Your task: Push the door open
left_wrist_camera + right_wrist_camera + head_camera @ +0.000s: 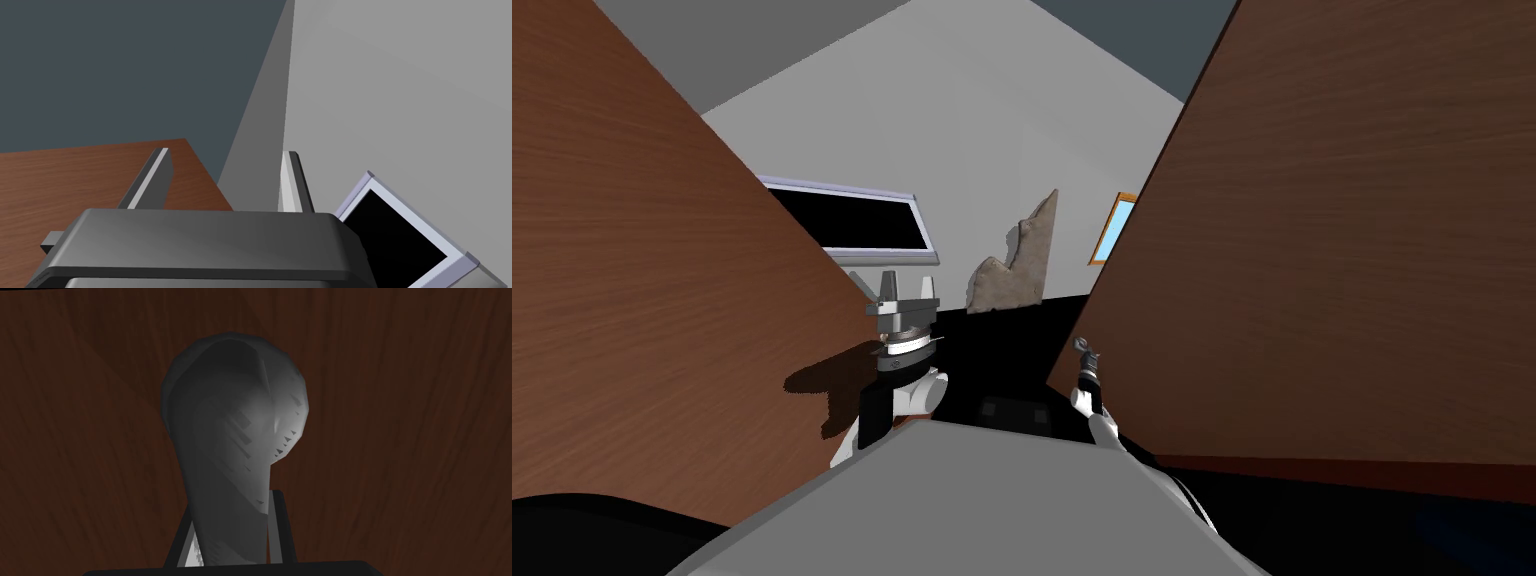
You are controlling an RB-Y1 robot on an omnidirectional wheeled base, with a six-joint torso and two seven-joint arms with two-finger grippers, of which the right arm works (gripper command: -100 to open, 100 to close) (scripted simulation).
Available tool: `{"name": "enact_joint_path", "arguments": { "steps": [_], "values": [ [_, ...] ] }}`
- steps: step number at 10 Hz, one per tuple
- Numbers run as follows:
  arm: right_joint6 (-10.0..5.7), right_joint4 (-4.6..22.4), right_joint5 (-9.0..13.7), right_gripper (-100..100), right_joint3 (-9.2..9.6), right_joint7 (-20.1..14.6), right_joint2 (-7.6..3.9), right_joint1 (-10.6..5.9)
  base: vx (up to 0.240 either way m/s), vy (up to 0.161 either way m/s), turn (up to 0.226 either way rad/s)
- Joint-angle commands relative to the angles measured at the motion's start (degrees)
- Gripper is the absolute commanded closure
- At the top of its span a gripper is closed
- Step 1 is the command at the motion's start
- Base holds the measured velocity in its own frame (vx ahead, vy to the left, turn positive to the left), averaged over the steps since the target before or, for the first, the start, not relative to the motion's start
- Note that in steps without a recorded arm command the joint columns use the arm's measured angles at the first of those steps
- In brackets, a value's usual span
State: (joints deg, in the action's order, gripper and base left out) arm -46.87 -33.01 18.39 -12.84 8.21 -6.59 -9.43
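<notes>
The door (1332, 250) is a brown wood-grain panel on my right, swung partly away from a second brown panel (642, 300) on my left. Its grey handle (235, 438) stands out from the wood, and my right gripper (230, 528) is shut on its stem, one finger pressing each side. In the head view that gripper (1088, 364) sits at the door's lower near edge, at the handle (1082, 345). My left gripper (908, 292) is raised beside the left panel, open and holding nothing; its fingers (150, 180) stand apart over that panel's edge (75, 180).
Through the gap between the panels I see a grey wall (962, 120), a black window with a pale frame (852, 218), a tan rock-like shape (1022, 258) and a small orange-framed pane (1115, 228). A black area (1012, 340) lies below them.
</notes>
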Motion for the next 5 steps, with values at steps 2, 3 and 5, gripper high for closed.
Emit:
{"name": "enact_joint_path", "arguments": {
  "steps": [2, 3, 5],
  "values": [
    [-0.62, 1.14, 0.84, 100, -1.12, 0.34, -0.33, -0.85, 0.179, 0.026, -0.039],
    [-0.29, 0.82, 0.74, 100, -1.04, 0.28, -0.43, -0.38, 0.072, 0.002, -0.027],
    [-0.55, 0.9, 1.72, 100, -2.38, 0.81, -0.83, -0.32, 0.143, 0.02, -0.044]
  ]
}}
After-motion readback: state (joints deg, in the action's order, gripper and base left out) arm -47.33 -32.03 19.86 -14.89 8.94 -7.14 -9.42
